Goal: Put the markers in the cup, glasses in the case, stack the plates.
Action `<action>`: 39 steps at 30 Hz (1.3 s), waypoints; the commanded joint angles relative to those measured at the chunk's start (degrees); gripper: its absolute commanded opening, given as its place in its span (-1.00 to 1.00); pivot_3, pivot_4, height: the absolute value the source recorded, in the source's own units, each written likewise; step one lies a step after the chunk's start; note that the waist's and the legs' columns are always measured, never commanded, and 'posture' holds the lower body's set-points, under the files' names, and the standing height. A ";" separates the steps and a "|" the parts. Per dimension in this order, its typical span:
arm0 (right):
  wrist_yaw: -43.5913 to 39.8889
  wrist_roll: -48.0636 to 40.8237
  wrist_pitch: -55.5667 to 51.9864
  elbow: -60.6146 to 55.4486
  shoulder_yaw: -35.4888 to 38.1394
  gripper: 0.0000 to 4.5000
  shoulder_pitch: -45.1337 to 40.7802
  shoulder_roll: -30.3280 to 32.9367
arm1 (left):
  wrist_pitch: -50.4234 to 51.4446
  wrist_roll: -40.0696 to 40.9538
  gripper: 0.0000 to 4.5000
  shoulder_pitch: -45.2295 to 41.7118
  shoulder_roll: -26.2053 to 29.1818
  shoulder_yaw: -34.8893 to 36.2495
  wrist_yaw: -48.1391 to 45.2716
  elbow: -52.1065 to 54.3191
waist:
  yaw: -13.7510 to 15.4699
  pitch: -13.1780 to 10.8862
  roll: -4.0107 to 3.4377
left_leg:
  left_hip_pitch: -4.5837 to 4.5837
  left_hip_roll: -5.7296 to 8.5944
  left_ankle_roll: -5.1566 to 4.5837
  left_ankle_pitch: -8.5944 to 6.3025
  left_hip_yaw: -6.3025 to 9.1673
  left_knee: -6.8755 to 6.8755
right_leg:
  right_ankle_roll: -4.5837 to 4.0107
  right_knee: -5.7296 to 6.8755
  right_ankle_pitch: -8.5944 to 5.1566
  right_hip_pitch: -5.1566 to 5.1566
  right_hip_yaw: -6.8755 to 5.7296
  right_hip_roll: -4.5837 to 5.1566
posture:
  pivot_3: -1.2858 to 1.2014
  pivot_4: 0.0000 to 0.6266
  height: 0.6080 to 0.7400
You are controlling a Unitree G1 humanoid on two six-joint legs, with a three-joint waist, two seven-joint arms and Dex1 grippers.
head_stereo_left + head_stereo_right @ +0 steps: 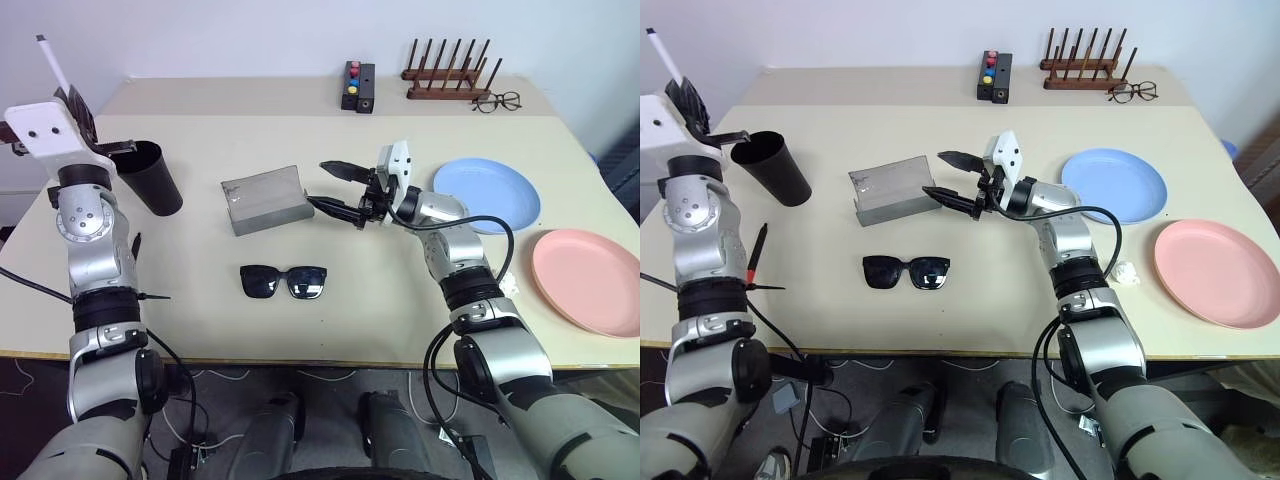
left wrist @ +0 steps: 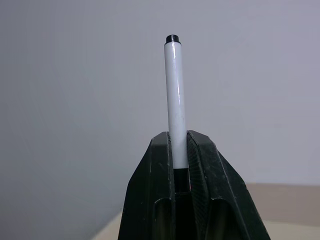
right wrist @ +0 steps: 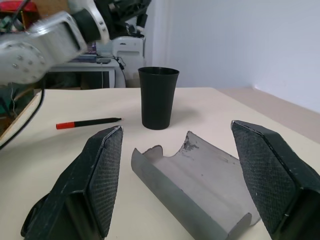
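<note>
My left gripper [image 2: 178, 142] is raised at the far left, shut on a white marker [image 2: 175, 90] with a black tip that points upward. Just beside and below it stands the black cup [image 1: 150, 178]. A red marker [image 1: 755, 255] lies on the table by my left arm. The grey case [image 1: 265, 200] lies open mid-table, and my right gripper [image 1: 335, 189] hovers open at its right end, pointing at it. The black glasses [image 1: 284, 281] lie in front of the case. The blue plate [image 1: 487, 193] and the pink plate [image 1: 590, 280] sit apart on the right.
At the back stand a wooden rack [image 1: 447, 75], a black box with coloured buttons [image 1: 357, 86] and clear-lens spectacles [image 1: 497, 101]. A crumpled white scrap [image 1: 1126, 271] lies near my right forearm, left of the pink plate.
</note>
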State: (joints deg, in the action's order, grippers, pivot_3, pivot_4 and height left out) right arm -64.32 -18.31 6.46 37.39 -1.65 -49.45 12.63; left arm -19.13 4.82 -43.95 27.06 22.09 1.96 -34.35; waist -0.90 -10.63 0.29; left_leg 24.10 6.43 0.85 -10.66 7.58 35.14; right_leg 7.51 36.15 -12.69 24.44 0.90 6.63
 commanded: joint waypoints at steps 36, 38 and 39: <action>1.19 -1.94 -6.71 -12.02 0.16 0.57 4.60 0.54 | -6.35 6.58 0.96 0.91 -1.02 -1.55 -7.80 -7.20 | -0.55 0.00 0.00 | 0.00 0.00 -0.01 0.01 0.01 -0.02 | 0.05 0.08 0.06 0.05 0.00 0.00 | 0.03 -0.52 1.00; -1.01 -2.34 -9.23 -14.14 -0.57 0.57 5.76 2.20 | 2.15 13.43 0.96 5.63 -0.41 0.28 -11.17 3.88 | -1.00 0.00 0.00 | 0.01 -0.02 -0.01 0.00 0.01 -0.04 | 0.05 0.07 0.06 0.05 0.02 0.00 | 0.03 -0.52 1.00; -2.09 -2.55 -10.25 -15.11 -0.87 0.57 6.32 3.00 | 6.78 17.49 0.96 8.29 0.08 1.25 -12.84 9.95 | -1.35 0.00 0.00 | 0.02 -0.02 -0.01 0.00 0.02 -0.03 | 0.05 0.07 0.06 0.06 0.02 0.00 | 0.03 -0.52 1.00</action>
State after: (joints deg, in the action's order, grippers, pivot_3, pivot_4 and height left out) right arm -64.68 -19.47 -2.55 25.56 -2.33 -43.30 14.69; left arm -17.72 16.52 -36.82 25.47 20.96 -8.55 -33.08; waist -2.25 -10.63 0.29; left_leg 24.12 6.41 0.83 -10.66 7.60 35.10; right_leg 7.56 36.21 -12.63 24.50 0.91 6.63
